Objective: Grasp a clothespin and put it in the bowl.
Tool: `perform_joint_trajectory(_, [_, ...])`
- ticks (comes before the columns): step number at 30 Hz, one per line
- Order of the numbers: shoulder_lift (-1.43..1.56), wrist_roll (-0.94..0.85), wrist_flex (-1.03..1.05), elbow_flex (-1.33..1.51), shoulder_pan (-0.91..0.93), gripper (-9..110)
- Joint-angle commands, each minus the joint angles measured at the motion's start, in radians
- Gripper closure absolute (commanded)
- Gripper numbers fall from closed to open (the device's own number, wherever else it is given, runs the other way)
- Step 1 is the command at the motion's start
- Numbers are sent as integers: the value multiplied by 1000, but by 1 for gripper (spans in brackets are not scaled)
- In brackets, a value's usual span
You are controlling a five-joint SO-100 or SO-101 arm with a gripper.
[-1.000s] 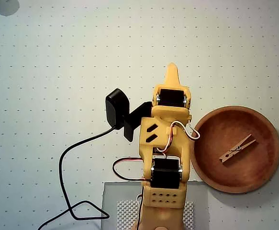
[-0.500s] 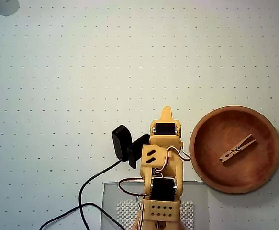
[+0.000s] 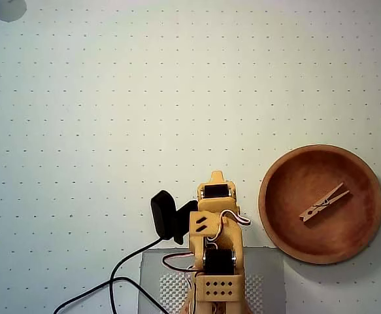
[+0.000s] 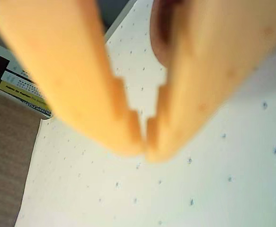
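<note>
We count one clothespin (image 3: 325, 203), lying inside the one bowl (image 3: 276, 222) on the tabletop (image 3: 112, 98). The gripper (image 4: 145, 144) is empty, fingertips closed together, left of the bowl.

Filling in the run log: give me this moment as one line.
clothespin: lying inside bowl | gripper: shut, empty, over dotted mat | arm: folded near its base

A white mat (image 3: 144, 98) printed with a grid of small dark dots covers the tabletop in the overhead view. In the wrist view, a yellow-and-black labelled object (image 4: 14, 85) lies past its edge, above brown flooring (image 4: 7, 142)
</note>
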Motion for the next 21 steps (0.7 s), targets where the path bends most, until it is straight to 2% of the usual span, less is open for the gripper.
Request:
perform_joint_trajectory(1, [9,5,61,-17,-3,103])
perform_joint_trajectory(21, [11,6,94,-17,-3,103])
